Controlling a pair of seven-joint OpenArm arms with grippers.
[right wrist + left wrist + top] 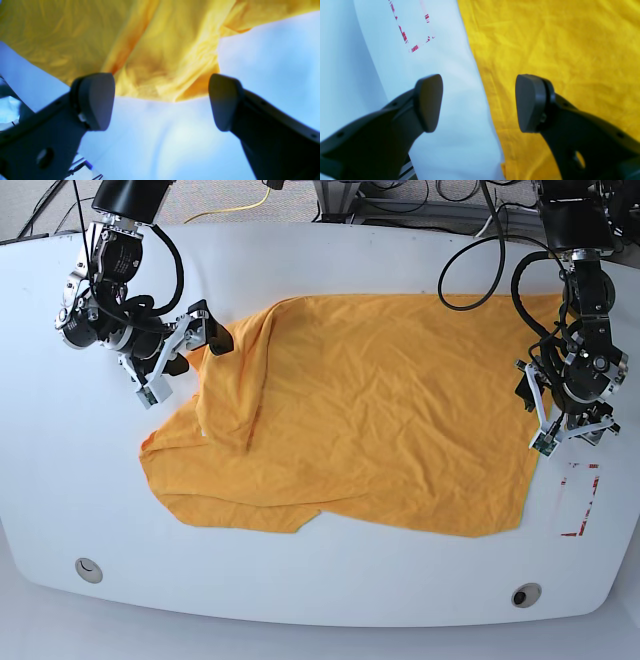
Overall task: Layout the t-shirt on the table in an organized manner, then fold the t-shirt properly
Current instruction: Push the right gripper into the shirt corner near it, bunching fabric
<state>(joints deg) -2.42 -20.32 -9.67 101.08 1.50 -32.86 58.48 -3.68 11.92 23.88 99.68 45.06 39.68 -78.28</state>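
Observation:
The orange-yellow t-shirt point(380, 410) lies spread and wrinkled across the white table point(320, 260), with a flap of cloth folded over at its left side. My right gripper point(197, 350) hovers open at that folded left edge; in the right wrist view the gripper point(160, 101) has bunched t-shirt point(162, 50) cloth just ahead of its fingers and bare table point(175, 137) below. My left gripper point(560, 420) is open at the shirt's right edge. In the left wrist view this gripper point(480, 103) straddles the hem of the t-shirt point(557, 50), one finger over cloth, one over table point(460, 130).
A red-tape rectangle point(578, 500) is marked on the table beside the shirt's right edge, also in the left wrist view as red tape point(412, 27). Two round grommets point(88, 569) point(526, 594) sit near the front edge. Cables point(480, 240) trail at the back.

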